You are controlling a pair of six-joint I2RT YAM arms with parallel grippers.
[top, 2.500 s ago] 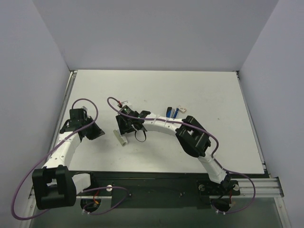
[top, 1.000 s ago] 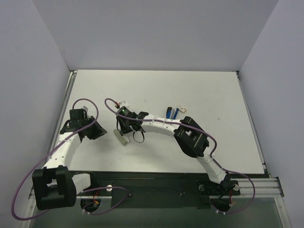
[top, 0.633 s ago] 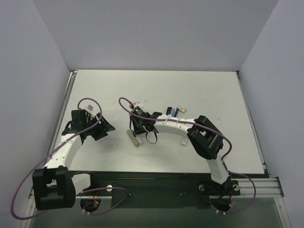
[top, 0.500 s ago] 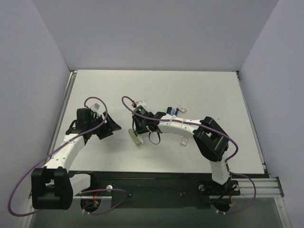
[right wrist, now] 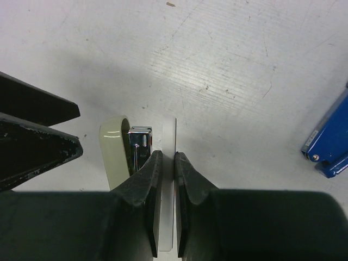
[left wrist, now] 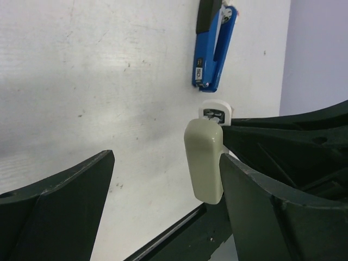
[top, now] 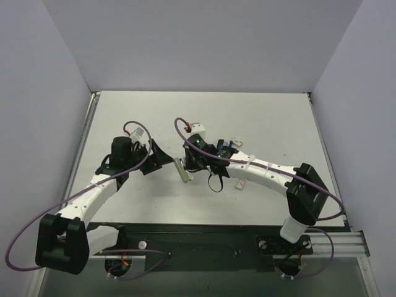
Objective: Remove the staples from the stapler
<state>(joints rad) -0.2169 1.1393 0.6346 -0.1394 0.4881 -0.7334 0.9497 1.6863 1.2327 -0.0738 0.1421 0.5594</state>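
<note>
Looking along the left gripper (left wrist: 166, 163), I see the pale stapler held up in the right gripper ahead. Another, blue stapler is on the table past the pale bar (left wrist: 204, 160), with its long axis running away from me, roughly in line with the reach. Its blue arms are hinged apart in a narrow V, meeting at the near end, with the dark end farthest. The left gripper is spread wide with nothing between its fingers. The right gripper (right wrist: 165, 163) is pressed together on the thin white plate beside the pale bar. From above, the blue stapler sits just behind the right forearm. The right arm is busy holding the pale one, and I judge the left must reach to the bar. I can't make out any staples.
</note>
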